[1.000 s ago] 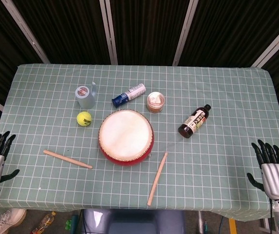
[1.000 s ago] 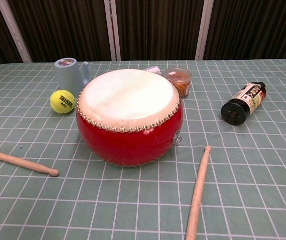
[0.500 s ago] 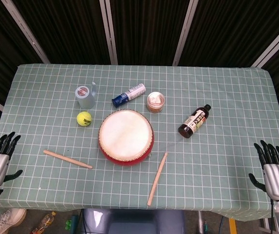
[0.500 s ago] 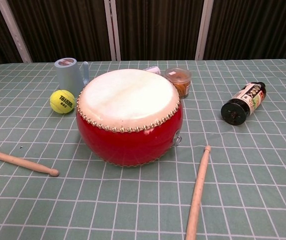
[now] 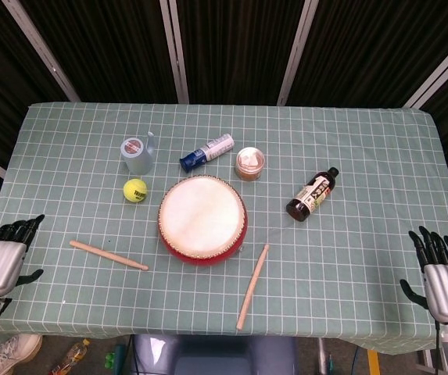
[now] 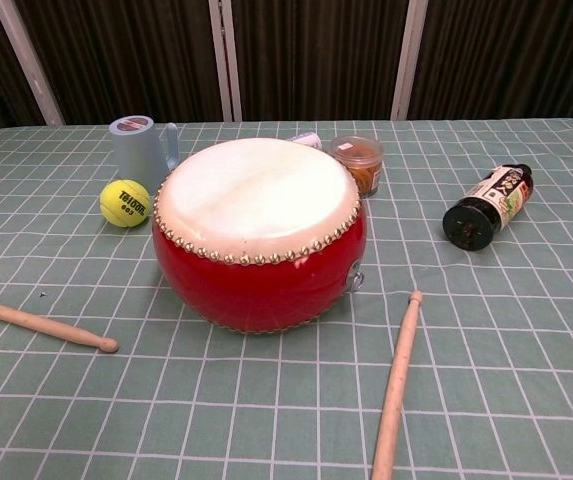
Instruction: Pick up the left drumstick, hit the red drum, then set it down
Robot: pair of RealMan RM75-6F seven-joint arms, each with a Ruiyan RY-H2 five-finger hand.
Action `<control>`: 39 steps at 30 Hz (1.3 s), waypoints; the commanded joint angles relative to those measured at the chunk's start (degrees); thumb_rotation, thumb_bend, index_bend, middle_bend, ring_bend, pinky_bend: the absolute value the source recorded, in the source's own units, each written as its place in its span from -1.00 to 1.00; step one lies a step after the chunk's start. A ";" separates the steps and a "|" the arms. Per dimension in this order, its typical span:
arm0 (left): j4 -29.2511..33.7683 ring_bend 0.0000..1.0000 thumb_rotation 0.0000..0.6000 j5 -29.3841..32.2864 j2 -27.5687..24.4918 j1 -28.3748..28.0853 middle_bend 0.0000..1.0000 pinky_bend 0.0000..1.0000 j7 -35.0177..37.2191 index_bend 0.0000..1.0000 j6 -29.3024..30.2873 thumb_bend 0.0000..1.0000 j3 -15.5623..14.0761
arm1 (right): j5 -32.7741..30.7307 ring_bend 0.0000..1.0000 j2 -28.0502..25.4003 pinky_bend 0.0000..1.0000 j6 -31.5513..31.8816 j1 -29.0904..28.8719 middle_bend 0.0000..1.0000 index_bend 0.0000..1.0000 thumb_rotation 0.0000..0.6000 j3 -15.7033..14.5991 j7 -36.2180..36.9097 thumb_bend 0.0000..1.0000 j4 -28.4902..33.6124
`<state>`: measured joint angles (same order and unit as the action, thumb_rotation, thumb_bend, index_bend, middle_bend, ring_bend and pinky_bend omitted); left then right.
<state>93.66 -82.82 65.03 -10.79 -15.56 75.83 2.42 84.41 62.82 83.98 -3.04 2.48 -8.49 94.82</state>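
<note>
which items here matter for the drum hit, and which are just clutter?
Job:
left drumstick, lying flat on the cloth
red drum
left hand, holding nothing

Clutter:
right drumstick
tennis ball
blue mug
blue-capped tube
small jar
dark bottle, on its side

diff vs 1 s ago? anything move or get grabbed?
Only the hands moved. The left hand tilted in toward the table, fingers pointing toward the far side, holding nothing. The right hand barely moved, fingers spread. Both sticks, the red drum and everything else stayed put.
</note>
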 commanded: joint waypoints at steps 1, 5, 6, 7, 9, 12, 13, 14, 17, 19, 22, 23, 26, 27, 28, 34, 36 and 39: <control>-0.73 0.31 1.00 0.79 0.82 -1.61 0.46 0.16 -1.12 -0.56 -1.75 -0.97 0.88 | -0.05 -1.00 0.08 -1.00 -0.21 -0.12 -1.00 -1.00 1.00 0.03 -0.11 -0.40 0.01; -1.80 0.79 1.00 3.31 2.27 -3.92 0.95 0.56 -1.97 -0.19 -5.83 -0.82 1.67 | -0.17 -1.00 0.12 -1.00 -0.64 -0.41 -1.00 -1.00 1.00 0.17 -0.13 -0.40 0.09; -2.16 0.87 1.00 3.77 2.58 -4.35 0.99 0.64 -2.27 -0.10 -6.55 -0.79 1.78 | -0.19 -1.00 0.13 -1.00 -0.68 -0.44 -1.00 -1.00 1.00 0.18 -0.11 -0.40 0.08; -2.89 0.91 1.00 4.58 3.11 -5.13 1.00 0.68 -2.99 -0.06 -8.08 -0.77 1.82 | -0.20 -1.00 0.17 -1.00 -0.79 -0.51 -1.00 -1.00 1.00 0.21 -0.06 -0.40 0.06; -3.64 0.97 1.00 6.40 3.78 -6.25 1.00 0.75 -3.98 -0.02 -10.64 -0.74 1.89 | -0.19 -1.00 0.19 -1.00 -0.93 -0.58 -1.00 -1.00 1.00 0.19 0.03 -0.40 0.06; -4.81 1.00 1.00 9.56 4.86 -7.92 1.00 0.78 -5.80 -0.02 -14.18 -0.73 2.10 | -0.24 -1.00 0.25 -1.00 -1.17 -0.73 -1.00 -1.00 1.00 0.24 0.11 -0.40 0.01; -5.21 1.00 1.00 10.23 5.13 -8.31 1.00 0.78 -6.42 -0.02 -14.95 -0.72 2.08 | -0.24 -1.00 0.25 -1.00 -1.21 -0.76 -1.00 -1.00 1.00 0.24 0.16 -0.40 0.00; -5.72 1.00 1.00 11.05 5.54 -8.79 1.00 0.78 -7.16 -0.02 -15.75 -0.72 2.10 | -0.22 -1.00 0.23 -1.00 -1.27 -0.80 -1.00 -1.00 1.00 0.24 0.23 -0.40 0.01; -7.71 1.00 1.00 12.56 6.85 -10.29 1.00 0.78 -9.44 -0.03 -18.00 -0.71 1.77 | 0.21 -1.00 0.27 -1.00 -1.19 -0.93 -1.00 -1.00 1.00 0.28 0.96 -0.40 -0.15; -8.81 1.00 1.00 13.31 7.77 -11.09 1.00 0.78 -10.59 -0.04 -19.06 -0.69 1.63 | 0.47 -1.00 0.39 -1.00 -0.97 -0.96 -1.00 -1.00 1.00 0.34 1.38 -0.40 -0.39; -10.11 1.00 1.00 14.94 9.57 -12.34 1.00 0.78 -12.19 -0.07 -20.22 -0.65 1.83 | 0.51 -1.00 0.45 -1.00 -0.99 -0.95 -1.00 -1.00 1.00 0.29 1.69 -0.40 -0.60; -10.35 1.00 1.00 15.32 10.13 -12.77 1.00 0.78 -12.66 -0.08 -20.51 -0.63 1.91 | 0.51 -1.00 0.42 -1.00 -0.98 -0.95 -1.00 -1.00 1.00 0.29 1.74 -0.40 -0.59; -10.37 1.00 1.00 16.43 11.23 -13.68 1.00 0.78 -13.53 -0.08 -21.08 -0.59 2.13 | 0.62 -1.00 0.30 -1.00 -0.89 -0.94 -1.00 -1.00 1.00 0.32 2.12 -0.40 -0.51; -10.21 1.00 1.00 16.71 11.54 -13.99 1.00 0.78 -13.80 -0.08 -21.28 -0.57 2.12 | 0.67 -1.00 0.29 -1.00 -0.80 -0.89 -1.00 -1.00 1.00 0.29 2.24 -0.40 -0.52; -10.10 1.00 1.00 16.92 11.78 -14.24 1.00 0.78 -14.06 -0.07 -21.37 -0.55 2.10 | 0.68 -1.00 0.26 -1.00 -0.75 -0.86 -1.00 -1.00 1.00 0.28 2.37 -0.40 -0.55; -10.19 1.00 1.00 17.64 13.34 -15.39 1.00 0.78 -15.20 -0.07 -21.68 -0.54 1.59 | 0.80 -1.00 0.04 -1.00 -0.48 -0.65 -1.00 -1.00 1.00 0.19 3.04 -0.40 -0.52; -10.59 1.00 1.00 17.78 13.84 -15.80 1.00 0.78 -15.83 -0.07 -21.82 -0.54 1.28 | 0.79 -1.00 -0.02 -1.00 -0.46 -0.70 -1.00 -1.00 1.00 0.28 3.18 -0.40 -0.42; -11.19 1.00 1.00 18.28 14.58 -16.28 1.00 0.78 -16.31 -0.07 -22.13 -0.51 0.93 | 0.80 -1.00 0.01 -1.00 -0.42 -0.70 -1.00 -1.00 1.00 0.31 3.29 -0.40 -0.42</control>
<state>82.59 -64.75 79.42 -26.92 -31.79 53.85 3.47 85.21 62.83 83.55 -3.73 2.78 -5.19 94.40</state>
